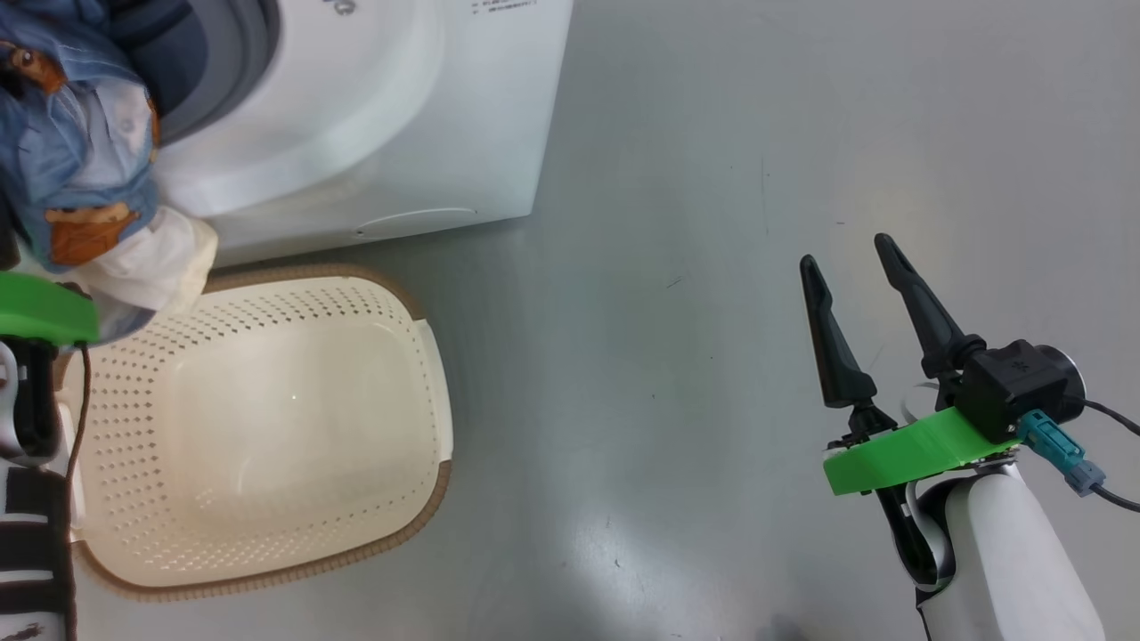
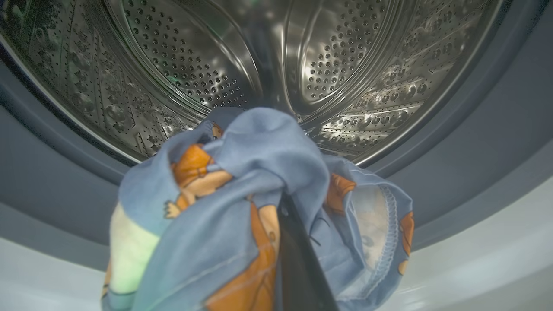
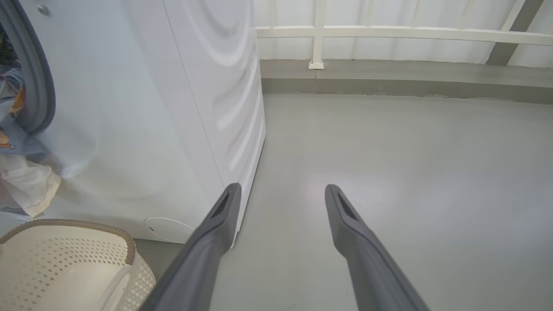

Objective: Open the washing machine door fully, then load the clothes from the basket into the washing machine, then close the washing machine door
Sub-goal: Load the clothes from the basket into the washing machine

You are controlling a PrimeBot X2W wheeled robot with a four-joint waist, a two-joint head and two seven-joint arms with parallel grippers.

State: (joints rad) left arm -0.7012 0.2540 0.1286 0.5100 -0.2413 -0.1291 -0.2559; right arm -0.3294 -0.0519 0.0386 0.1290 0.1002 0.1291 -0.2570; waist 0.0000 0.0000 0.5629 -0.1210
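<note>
at the far left of the head view the left gripper (image 2: 286,211) is clamped on the clothes (image 1: 80,151), a bunched light blue garment printed with orange-brown cartoon faces, with a pale white cloth (image 1: 151,263) hanging from the bundle's lower edge. the bundle is lifted above the basket's left end, right at the mouth of the washing machine (image 1: 401,116). the left wrist view shows one dark finger buried in the blue fabric, held just before the grey-blue seal (image 2: 475,142) and the steel perforated drum (image 2: 207,56); the fabric has not passed the seal.

the white front of the machine runs across the upper left. below it the basket (image 1: 267,418), cream with a brown woven-look rim, sits on the grey floor (image 1: 712,178) just beside the machine's base, its smooth bottom in plain sight.

well apart at the lower right, the right gripper (image 1: 846,252) hovers above the floor, its two long dark fingers spread wide with nothing between them.
</note>
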